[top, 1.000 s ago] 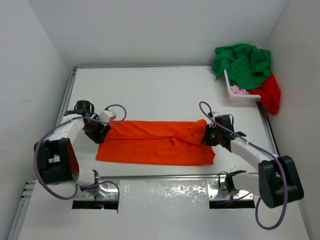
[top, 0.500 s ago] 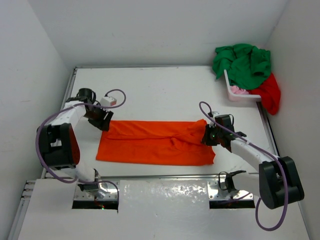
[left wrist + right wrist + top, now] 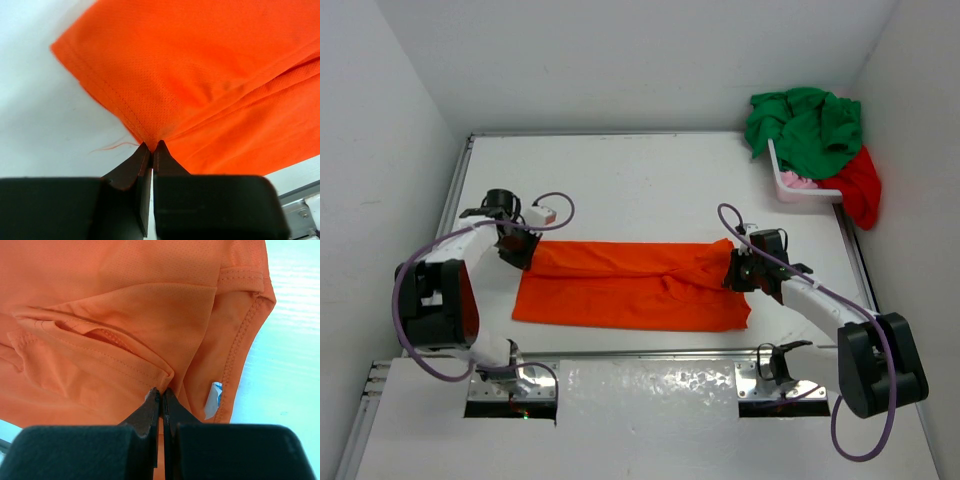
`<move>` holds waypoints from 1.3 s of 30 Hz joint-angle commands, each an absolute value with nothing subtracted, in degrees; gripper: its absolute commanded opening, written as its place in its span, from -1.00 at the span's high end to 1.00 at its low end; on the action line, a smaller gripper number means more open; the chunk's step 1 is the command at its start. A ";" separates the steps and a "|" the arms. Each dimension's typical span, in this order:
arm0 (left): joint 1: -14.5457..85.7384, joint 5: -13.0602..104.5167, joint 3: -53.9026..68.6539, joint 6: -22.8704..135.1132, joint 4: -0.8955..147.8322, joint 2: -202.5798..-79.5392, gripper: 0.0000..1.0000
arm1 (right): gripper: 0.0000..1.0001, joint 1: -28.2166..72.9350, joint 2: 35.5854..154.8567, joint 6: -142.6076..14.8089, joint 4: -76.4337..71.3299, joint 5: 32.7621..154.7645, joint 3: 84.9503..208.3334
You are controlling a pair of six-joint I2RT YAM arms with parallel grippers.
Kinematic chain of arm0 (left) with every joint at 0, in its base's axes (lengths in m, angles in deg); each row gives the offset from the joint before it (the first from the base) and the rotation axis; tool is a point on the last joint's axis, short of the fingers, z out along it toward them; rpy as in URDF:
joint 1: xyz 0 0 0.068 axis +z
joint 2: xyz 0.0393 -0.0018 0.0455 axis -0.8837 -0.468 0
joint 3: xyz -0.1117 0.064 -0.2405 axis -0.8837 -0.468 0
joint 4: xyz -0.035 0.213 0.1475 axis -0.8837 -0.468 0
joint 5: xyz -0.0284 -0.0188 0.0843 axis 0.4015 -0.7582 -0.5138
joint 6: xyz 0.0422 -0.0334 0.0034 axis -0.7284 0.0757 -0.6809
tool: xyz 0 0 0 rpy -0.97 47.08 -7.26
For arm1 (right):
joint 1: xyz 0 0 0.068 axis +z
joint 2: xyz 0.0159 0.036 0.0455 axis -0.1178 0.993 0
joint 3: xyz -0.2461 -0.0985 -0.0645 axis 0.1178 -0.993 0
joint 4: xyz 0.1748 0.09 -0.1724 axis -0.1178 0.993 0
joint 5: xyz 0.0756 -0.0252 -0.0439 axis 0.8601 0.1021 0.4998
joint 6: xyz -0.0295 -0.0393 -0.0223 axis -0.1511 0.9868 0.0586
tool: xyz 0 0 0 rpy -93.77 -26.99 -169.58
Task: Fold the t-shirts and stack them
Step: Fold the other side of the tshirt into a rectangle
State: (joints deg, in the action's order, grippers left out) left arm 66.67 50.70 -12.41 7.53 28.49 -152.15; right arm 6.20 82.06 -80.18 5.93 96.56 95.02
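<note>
Left claw (image 3: 152,145) is pinching the orange t-shirt (image 3: 630,285) at its nine-o'clock edge; right claw (image 3: 160,391) is pinching the three-o'clock edge, apparently readying a fold.

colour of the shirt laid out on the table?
The shirt is plain orange, no print. It shows best in the left wrist view.

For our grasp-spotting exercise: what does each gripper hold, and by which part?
Both hold the orange shirt: left gripper pinches the stitched edge at its left side; right gripper pinches a fold at its right end.
</note>
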 commanded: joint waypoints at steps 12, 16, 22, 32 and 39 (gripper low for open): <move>66.93 45.83 -16.11 -0.02 23.82 -152.31 0.26 | 1.00 6.59 79.18 -78.97 5.74 97.19 93.86; 66.84 44.41 -10.93 0.33 21.36 -153.37 -0.13 | 1.00 6.59 79.53 -79.06 4.68 97.99 93.86; 63.44 58.27 12.26 7.00 19.59 -149.86 -0.32 | 0.95 6.59 81.11 -78.09 4.94 99.21 93.77; 48.47 54.45 11.26 11.05 26.18 -153.80 -0.31 | 0.14 6.50 68.74 -68.86 17.77 101.94 106.42; 49.52 42.41 -1.32 12.90 31.72 -152.32 -0.28 | 1.00 14.23 85.37 -71.23 9.36 101.15 111.52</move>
